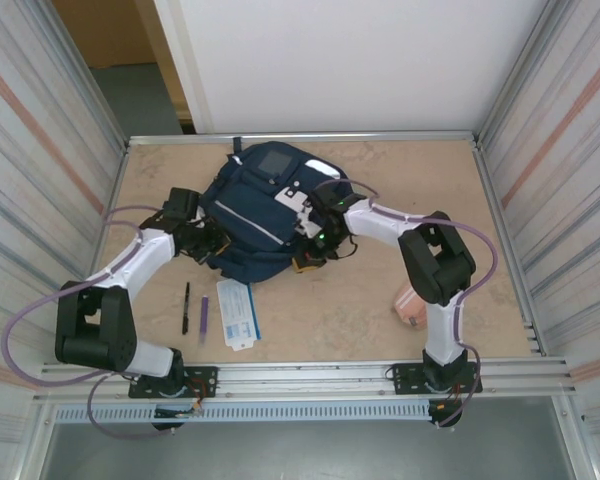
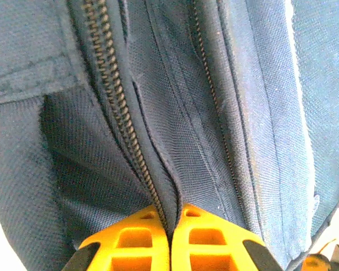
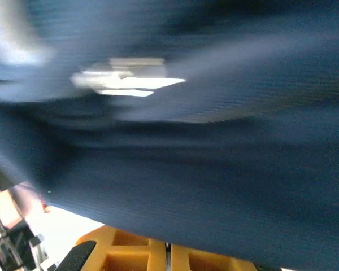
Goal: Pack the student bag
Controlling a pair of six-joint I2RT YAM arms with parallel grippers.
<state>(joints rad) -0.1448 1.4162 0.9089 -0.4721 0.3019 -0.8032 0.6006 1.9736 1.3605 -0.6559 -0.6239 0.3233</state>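
The bag (image 1: pixel 250 225) lies at the far middle of the table, between both arms. Its navy weave is coarse, and a ridged zipper (image 2: pixel 120 113) runs along one seam. The left gripper (image 2: pixel 169 228) is closed, pinching a fold of fabric beside that zipper. The right gripper (image 3: pixel 168 251) has its fingers together against blurred cloth; I cannot tell if it grips any.

The right wrist view is blurred throughout: the student bag (image 3: pixel 214 186) is a navy smear, and a pale bright patch (image 3: pixel 127 79) on it cannot be identified. The right gripper (image 3: pixel 168 251) is cut off by the bottom edge, its fingertips covered by fabric. The left gripper (image 2: pixel 170 240) is likewise cropped below. From above, a pink item (image 1: pixel 410 308) lies half hidden behind the right arm (image 1: pixel 435 260), and the print on the white booklet (image 1: pixel 238 312) is too small to read
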